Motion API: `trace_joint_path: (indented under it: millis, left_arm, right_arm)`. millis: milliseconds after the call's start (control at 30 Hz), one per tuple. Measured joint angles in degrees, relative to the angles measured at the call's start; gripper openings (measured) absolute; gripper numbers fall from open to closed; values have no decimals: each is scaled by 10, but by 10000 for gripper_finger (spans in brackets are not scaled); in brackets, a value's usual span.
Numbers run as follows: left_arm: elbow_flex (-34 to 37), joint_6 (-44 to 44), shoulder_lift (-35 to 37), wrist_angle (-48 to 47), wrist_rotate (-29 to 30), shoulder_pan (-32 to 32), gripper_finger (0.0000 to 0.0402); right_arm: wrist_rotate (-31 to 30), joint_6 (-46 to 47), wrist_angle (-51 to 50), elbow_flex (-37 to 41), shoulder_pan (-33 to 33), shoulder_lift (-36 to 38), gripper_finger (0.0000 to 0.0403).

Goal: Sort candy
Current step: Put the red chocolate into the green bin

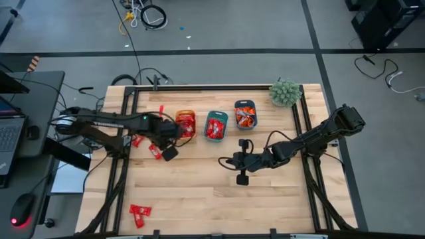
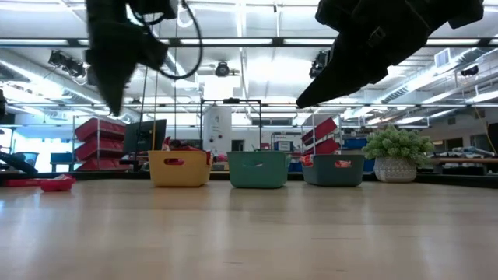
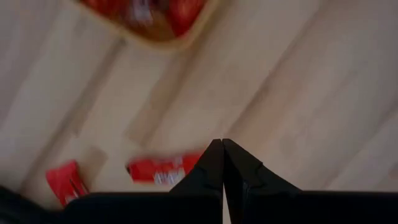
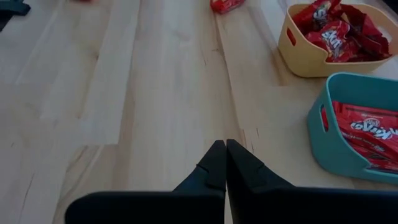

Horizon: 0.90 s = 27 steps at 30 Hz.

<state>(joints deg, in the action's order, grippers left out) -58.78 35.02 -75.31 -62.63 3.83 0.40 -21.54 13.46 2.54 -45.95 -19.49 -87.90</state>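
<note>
Left gripper (image 1: 170,153) hangs low over the bench (image 1: 199,192), just in front of the yellow-orange bin (image 1: 185,124); jaws pressed together, tips meeting, pinching nothing, as the left wrist view shows. Right gripper (image 1: 242,178) waits near bench centre, in front of the teal bin (image 1: 216,125) and grey-blue bin (image 1: 245,115); its jaws likewise closed and empty.

All three bins already hold candy, red-wrapped but for the orange-wrapped in the grey-blue bin. Loose candy: two pieces by the left gripper (image 1: 155,150) (image 1: 138,141), on its outer side, the closer one (image 3: 163,169) just beside the fingertips, off to one side rather than between them, long axis running crosswise to the closed tips; another pair (image 1: 139,212) sits well apart, near the front left edge.

Judgement: left arm is plainly nearer every loose piece; jaws must spread and shift sideways over the closer wrapper before descending.
</note>
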Motion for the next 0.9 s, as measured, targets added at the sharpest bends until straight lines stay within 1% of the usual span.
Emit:
trace_joint_path:
  millis: [100, 167, 267, 367, 500, 600, 667, 767, 900]
  left_arm:
    - [24, 15, 15, -31, -18, -16, 1]
    - [40, 4, 18, -35, -26, -25, 2]
    - [64, -48, 15, -35, -33, -40, 9]
    - [84, -111, 6, -27, -33, -53, 28]
    - [98, -186, -5, -27, -30, -68, 68]
    - [109, -226, -4, -21, -18, -74, 104]
    - [118, -244, -5, -1, -7, -77, 129]
    - [130, -268, -5, 3, 15, -80, 165]
    - [139, -271, -10, 13, 25, -80, 205]
  right_arm:
    - [0, -1, 1, 0, 0, 0, 0]
    - [0, -1, 1, 0, 0, 0, 0]
    - [0, -4, 3, 0, 0, 0, 0]
    - [1, -4, 3, 0, 0, 0, 0]
    - [6, -5, 3, 0, 0, 0, 0]
    - [6, -6, 3, 0, 0, 0, 0]
    - [6, -6, 3, 0, 0, 0, 0]
    - [6, -6, 3, 0, 0, 0, 0]
    - [6, -6, 2, 0, 0, 0, 0]
